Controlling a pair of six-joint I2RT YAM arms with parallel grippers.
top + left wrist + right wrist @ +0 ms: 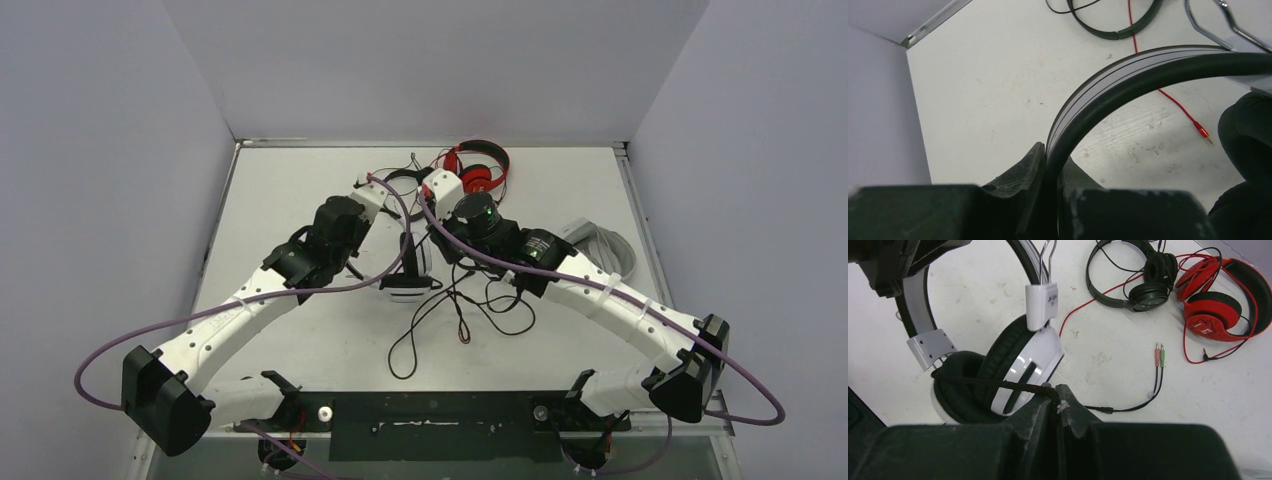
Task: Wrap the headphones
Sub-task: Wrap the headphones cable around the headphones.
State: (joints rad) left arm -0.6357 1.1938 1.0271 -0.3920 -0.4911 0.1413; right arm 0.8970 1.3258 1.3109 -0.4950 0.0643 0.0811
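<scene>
My left gripper [1050,172] is clenched on the headband [1108,85] of the white-and-black headphones [1030,362], held over the middle of the worktop [300,200]. My right gripper [1055,402] is clamped on their thin black cable [978,382]. Their cups are glossy white and their pads black. The black headphones [1148,287] and red headphones [1218,315] lie at the far edge, and the light grey pair [600,240] lies near the right edge.
</scene>
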